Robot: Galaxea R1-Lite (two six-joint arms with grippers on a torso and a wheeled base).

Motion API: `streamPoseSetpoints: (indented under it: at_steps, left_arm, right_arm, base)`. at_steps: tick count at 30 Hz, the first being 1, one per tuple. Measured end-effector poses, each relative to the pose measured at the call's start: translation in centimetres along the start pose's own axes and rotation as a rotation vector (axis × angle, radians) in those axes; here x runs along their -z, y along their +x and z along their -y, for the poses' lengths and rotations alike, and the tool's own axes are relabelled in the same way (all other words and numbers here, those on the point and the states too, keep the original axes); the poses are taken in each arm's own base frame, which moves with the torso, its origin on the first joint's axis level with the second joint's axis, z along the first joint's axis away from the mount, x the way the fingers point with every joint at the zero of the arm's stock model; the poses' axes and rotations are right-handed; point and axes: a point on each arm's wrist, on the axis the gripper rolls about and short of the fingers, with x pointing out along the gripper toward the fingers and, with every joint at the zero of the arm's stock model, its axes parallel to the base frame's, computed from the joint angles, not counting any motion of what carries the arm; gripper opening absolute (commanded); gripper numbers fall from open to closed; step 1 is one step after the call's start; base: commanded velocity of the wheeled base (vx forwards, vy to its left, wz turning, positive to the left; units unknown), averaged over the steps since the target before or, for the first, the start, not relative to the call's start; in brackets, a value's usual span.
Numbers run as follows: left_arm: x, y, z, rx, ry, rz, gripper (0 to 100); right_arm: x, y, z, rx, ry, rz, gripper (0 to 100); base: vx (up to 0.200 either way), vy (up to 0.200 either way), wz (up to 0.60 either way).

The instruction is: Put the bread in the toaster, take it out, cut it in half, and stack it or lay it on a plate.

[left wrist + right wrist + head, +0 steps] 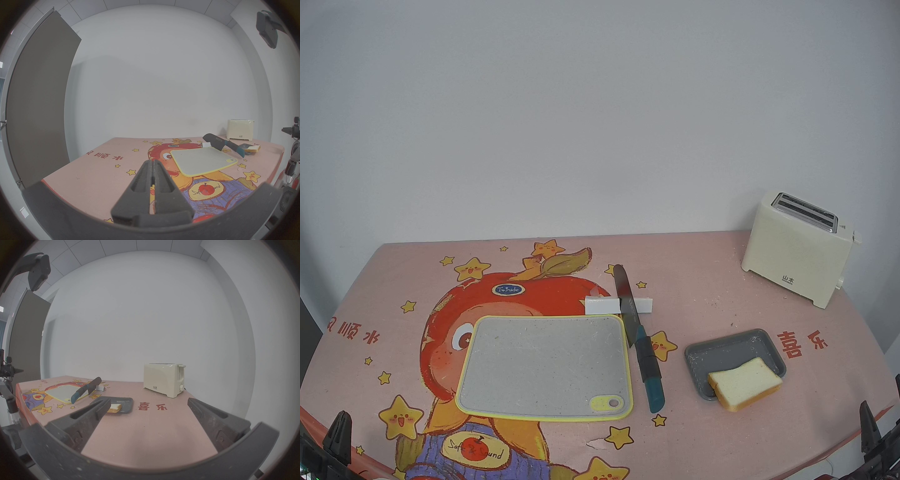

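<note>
Teal-handled knife (640, 340) lies between cutting board (544, 365) and grey tray (725, 351).

Left tool (152, 163): matte dark grey; two wedge-shaped fingers (165, 187) taper to narrow tips, each with a sunken triangular panel.
Right tool (149, 402): the same dark grey wedges; fingers (215, 424) flecked with pale scuffs, a small round mark low on each.
Wrist band (225, 218): broad, curved, dark grey.
</note>
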Motion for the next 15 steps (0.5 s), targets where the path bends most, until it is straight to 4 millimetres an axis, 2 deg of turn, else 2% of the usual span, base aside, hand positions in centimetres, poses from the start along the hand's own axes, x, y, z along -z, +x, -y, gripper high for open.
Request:
streamPoseSetpoints:
  at_steps: [11,15]
  left_arm:
    - [0.0,0.0,0.0,0.0,0.0,0.0,0]
    - [0.0,0.0,0.0,0.0,0.0,0.0,0]
  right_arm:
    - [-0.03,0.01,-0.01,-0.001,-0.005,0.005,100]
    - [-0.99,-0.04,0.01,-0.002,-0.017,0.098,100]
  base:
    - [0.0,0.0,0.0]
    - [0.0,0.0,0.0]
